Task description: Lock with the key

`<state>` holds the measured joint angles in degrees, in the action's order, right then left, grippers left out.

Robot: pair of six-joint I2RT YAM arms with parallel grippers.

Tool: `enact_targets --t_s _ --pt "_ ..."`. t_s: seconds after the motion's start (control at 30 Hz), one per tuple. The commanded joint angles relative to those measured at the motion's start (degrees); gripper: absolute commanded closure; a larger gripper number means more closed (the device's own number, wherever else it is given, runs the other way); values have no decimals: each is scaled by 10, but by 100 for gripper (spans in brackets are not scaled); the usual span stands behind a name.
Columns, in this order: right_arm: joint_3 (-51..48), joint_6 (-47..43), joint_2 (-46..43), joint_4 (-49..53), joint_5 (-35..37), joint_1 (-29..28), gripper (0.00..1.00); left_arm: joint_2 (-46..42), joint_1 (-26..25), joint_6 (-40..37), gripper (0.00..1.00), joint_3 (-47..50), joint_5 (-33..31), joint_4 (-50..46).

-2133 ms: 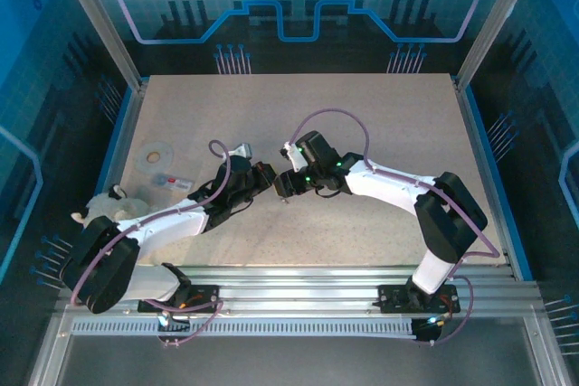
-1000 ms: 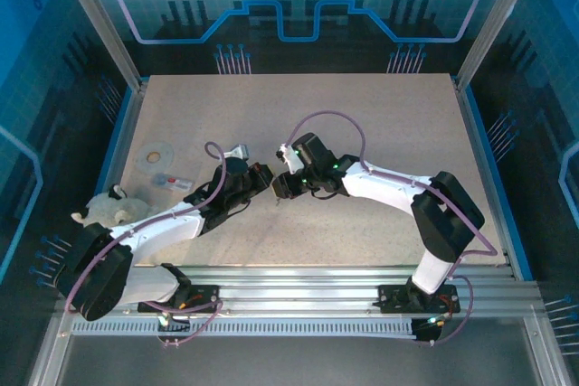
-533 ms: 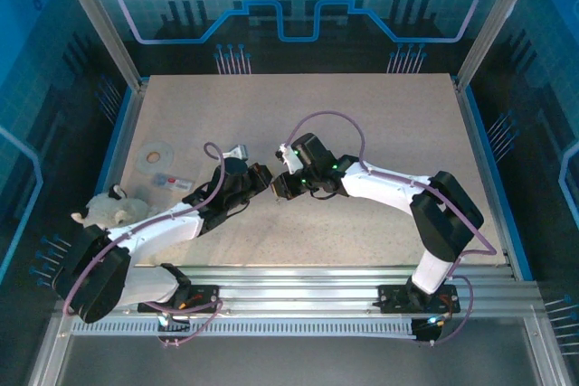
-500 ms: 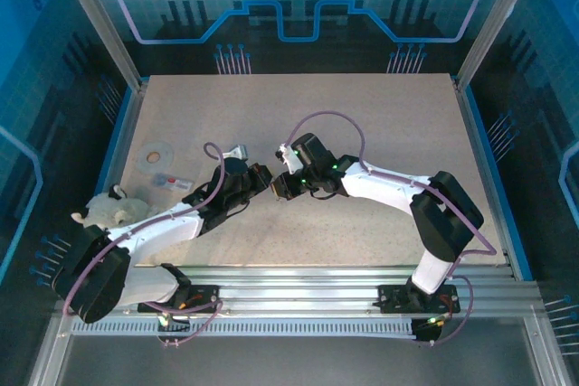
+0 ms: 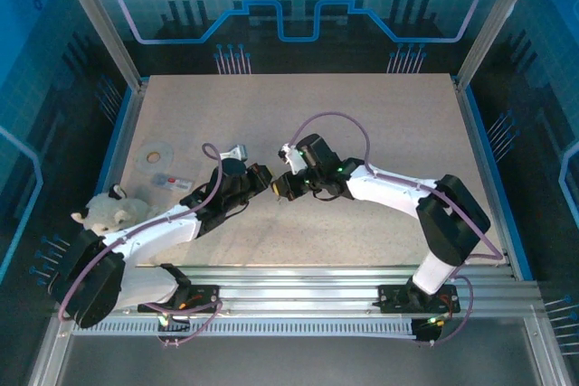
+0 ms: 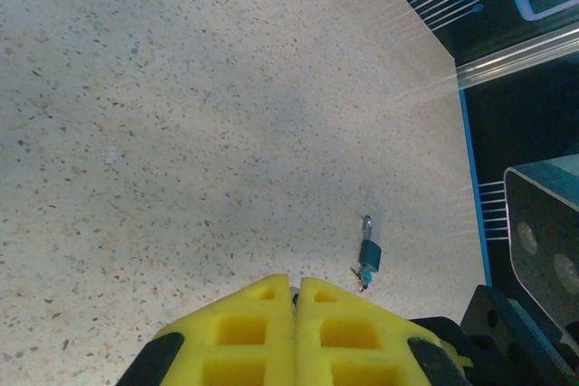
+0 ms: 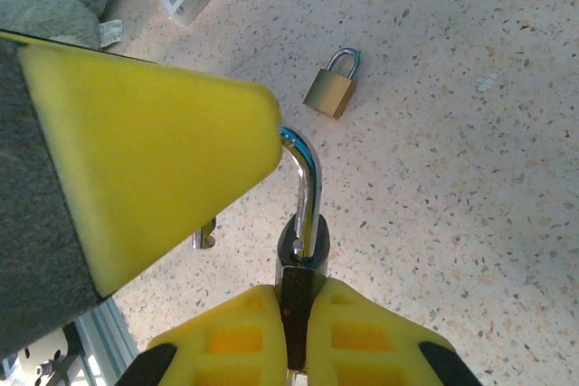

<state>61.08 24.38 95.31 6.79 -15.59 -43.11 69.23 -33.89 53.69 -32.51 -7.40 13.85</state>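
A dark padlock (image 7: 303, 249) with an open silver shackle (image 7: 311, 178) hangs above the table between both grippers. In the right wrist view my right gripper (image 7: 297, 292) is shut on the padlock's body. The shackle's free end runs up into the yellow fingertip (image 7: 154, 124) of my left gripper. In the left wrist view my left gripper (image 6: 295, 283) is shut, with a sliver of grey metal between the tips. From above, the left gripper (image 5: 263, 179) and right gripper (image 5: 283, 188) meet at the table's middle. A small silver key-like piece (image 7: 206, 239) lies on the table, half hidden behind the left finger.
A brass padlock (image 7: 329, 89) lies on the table beyond the held one. A teal padlock (image 6: 370, 254) with a teal-headed key (image 6: 363, 276) lies farther right. At the left are a tape roll (image 5: 155, 153), a small labelled box (image 5: 170, 182) and a plush toy (image 5: 107, 213).
My right gripper's jaws have closed on the padlock's body. The left gripper has stayed shut, and both arms have barely shifted.
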Motion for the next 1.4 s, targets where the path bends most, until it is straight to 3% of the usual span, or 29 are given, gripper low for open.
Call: enact_targets --t_s 0.0,0.63,1.37 --pt "-13 -13 -26 2 -17 9 100 -22 0 -6 100 7 0 18" --pt "-33 -15 -78 -11 -102 27 100 -68 0 -45 100 28 -3 7" --pt "-85 15 -132 -108 -275 53 100 -162 1 -107 100 94 29 112"
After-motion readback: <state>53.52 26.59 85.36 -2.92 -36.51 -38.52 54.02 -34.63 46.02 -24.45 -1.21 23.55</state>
